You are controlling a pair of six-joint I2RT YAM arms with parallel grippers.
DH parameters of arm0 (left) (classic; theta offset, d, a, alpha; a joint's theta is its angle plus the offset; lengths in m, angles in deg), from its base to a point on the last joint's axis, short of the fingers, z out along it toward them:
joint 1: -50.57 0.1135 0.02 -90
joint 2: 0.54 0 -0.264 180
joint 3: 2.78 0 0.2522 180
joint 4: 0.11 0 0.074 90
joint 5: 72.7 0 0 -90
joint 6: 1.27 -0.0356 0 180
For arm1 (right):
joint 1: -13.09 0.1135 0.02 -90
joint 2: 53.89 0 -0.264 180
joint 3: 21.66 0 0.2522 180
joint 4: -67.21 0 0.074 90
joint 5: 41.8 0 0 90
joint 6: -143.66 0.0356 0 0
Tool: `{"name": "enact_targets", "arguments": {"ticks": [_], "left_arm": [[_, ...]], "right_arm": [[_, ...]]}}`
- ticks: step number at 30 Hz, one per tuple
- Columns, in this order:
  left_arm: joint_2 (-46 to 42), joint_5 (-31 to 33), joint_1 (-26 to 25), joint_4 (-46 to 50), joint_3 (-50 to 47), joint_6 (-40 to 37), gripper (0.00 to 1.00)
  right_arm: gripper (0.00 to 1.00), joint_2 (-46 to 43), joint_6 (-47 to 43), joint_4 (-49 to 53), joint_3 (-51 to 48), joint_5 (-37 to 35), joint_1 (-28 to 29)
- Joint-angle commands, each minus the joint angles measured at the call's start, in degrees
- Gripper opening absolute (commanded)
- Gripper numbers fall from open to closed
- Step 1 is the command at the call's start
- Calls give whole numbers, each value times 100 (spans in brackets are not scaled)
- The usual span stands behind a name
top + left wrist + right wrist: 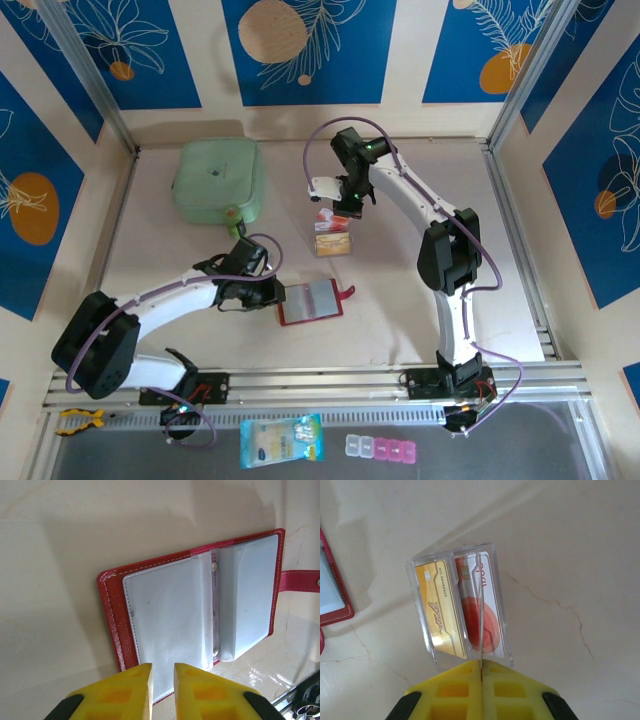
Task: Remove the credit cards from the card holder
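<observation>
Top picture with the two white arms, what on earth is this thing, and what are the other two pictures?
That is a robot: a left arm and a right arm bolted to a table, filmed from above. The other two come from a camera on each wrist, so the yellow blocks are that hand's fingers. On the table lie an open red card holder and a pale green pouch. The left hand, fingers slightly apart, sits at the card holder's edge. The right hand is shut on a thin card, seen edge-on, above a clear plastic box holding a yellow card and a red-and-white card.
</observation>
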Motion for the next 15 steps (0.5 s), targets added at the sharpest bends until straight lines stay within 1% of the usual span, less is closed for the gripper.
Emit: {"name": "enact_targets", "arguments": {"ticks": [1,6,15], "left_arm": [[-112,31,71,138,19,33,19],[-172,58,94,160,-42,34,19],[-210,27,106,178,-52,25,20]], "right_arm": [[0,210,-112,69,145,159,-56],[0,337,-112,77,72,207,-90],[0,277,-5,213,-325,320,-31]]}}
